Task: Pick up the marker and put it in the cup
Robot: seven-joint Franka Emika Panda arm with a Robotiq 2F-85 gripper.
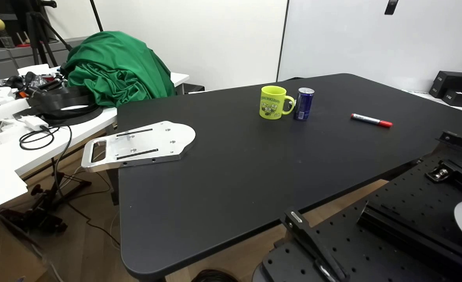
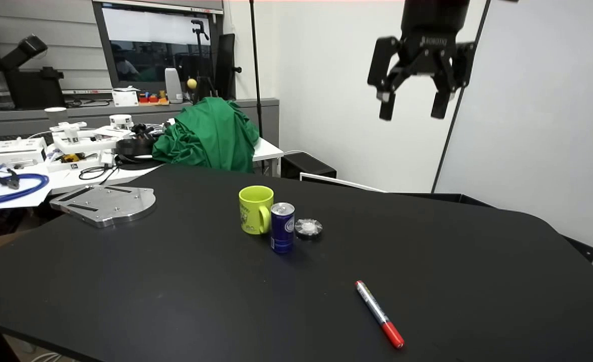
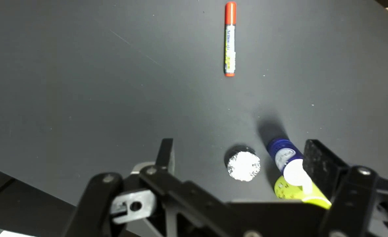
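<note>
The marker point(image 1: 371, 120), silver-grey with a red cap and a red tip, lies flat on the black table point(image 1: 231, 188). It also shows in an exterior view point(image 2: 379, 313) and at the top of the wrist view point(image 3: 230, 42). The cup point(image 1: 272, 103), a yellow-green mug with dark print, stands upright beside a blue can; it shows in an exterior view point(image 2: 254, 208) and partly behind the can and a finger in the wrist view point(image 3: 289, 191). My gripper point(image 2: 412, 113) is open and empty, high above the table; its spread fingers also frame the wrist view point(image 3: 240, 142).
A blue can point(image 2: 282, 231) stands close by the mug's handle. A small round shiny thing point(image 2: 308, 228) lies beside the can. A silver metal plate point(image 1: 148, 143) lies at the table's edge, overhanging it. Green cloth point(image 1: 117, 66) is heaped on a cluttered white side table.
</note>
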